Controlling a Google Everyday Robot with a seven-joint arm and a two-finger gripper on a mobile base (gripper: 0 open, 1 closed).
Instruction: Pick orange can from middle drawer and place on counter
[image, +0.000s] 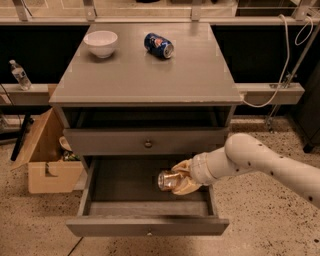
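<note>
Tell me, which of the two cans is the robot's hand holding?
The orange can, down in the open middle drawer, gripped by the gripper. The blue can lies on its side up on the counter, far from the gripper.
</note>
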